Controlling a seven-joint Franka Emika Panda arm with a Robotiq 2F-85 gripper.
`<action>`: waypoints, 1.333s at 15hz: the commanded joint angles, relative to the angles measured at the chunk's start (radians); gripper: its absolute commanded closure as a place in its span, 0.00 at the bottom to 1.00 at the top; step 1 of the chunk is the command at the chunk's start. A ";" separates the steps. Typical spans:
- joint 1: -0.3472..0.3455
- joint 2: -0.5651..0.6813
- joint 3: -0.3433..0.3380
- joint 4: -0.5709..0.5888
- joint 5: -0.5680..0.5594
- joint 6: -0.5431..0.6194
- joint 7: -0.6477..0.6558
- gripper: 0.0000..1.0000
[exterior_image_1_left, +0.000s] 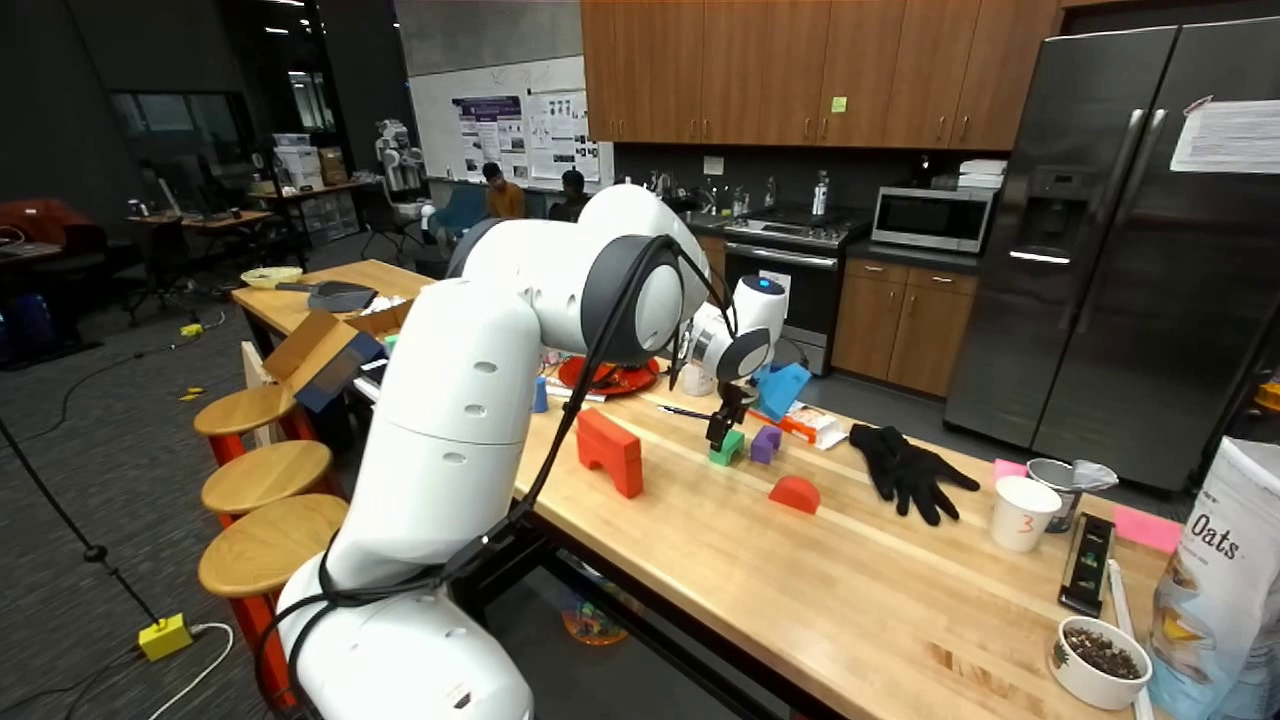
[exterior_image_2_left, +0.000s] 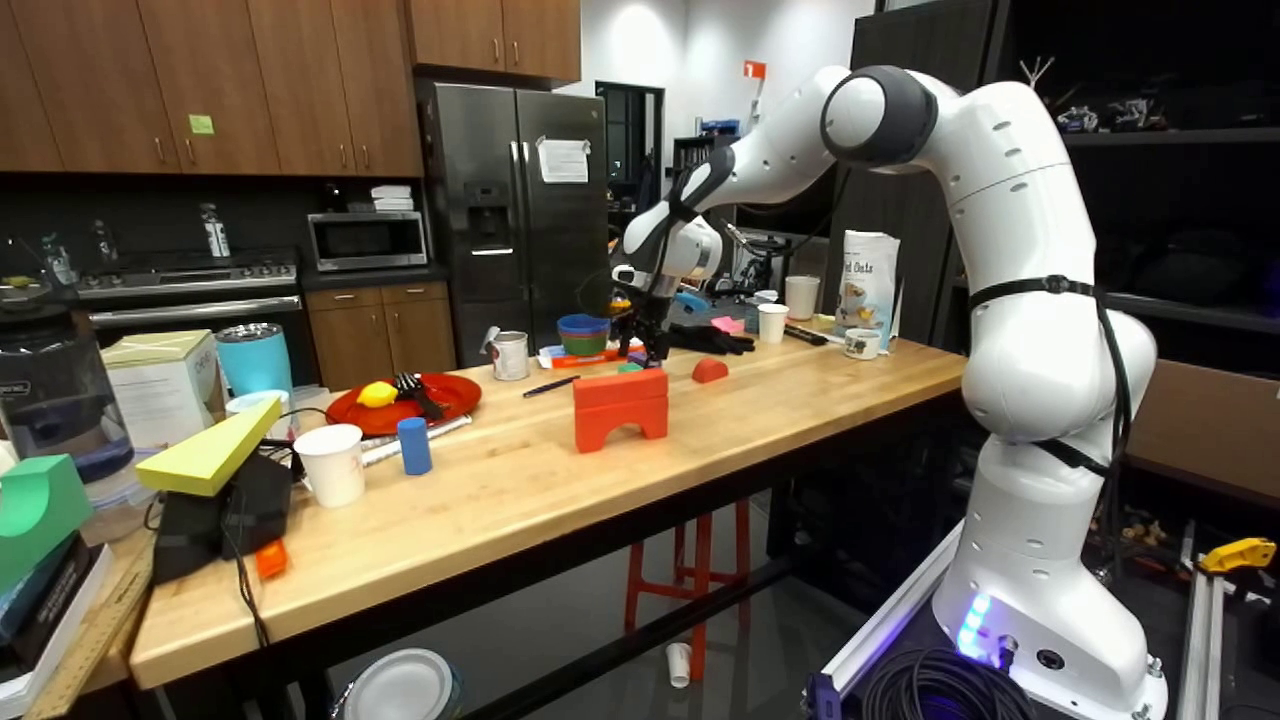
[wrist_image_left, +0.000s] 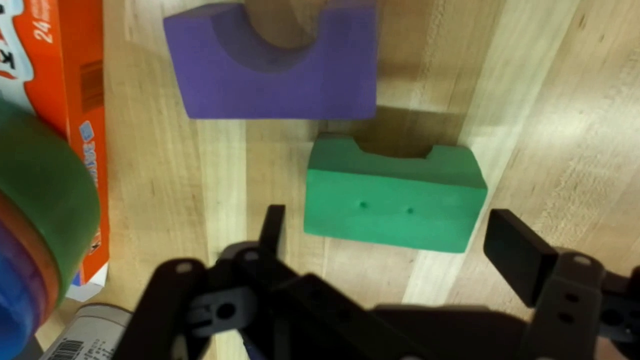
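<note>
Holding fingers apart, claw near one green block; one purple block beyond; orange box reads "24", bag "Oats".

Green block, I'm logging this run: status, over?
Pincer open. Green block on table, ungripped, between fingers in wrist view. Purple block close, seemingly not blocking.

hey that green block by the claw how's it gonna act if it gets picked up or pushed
The green block will probably feel stiff, given its mostly straight, crisp edges. Its matte surface, with two small dents on top, hints at foam, so it may be light and not very slippery. Flat faces suggest it would slide, not roll, if pushed.
</note>
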 joint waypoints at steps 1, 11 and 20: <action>-0.024 0.025 0.024 0.034 0.009 -0.019 -0.025 0.00; -0.029 0.059 0.047 0.060 0.015 -0.034 -0.027 0.32; -0.027 0.035 0.019 0.043 -0.013 -0.044 0.001 0.49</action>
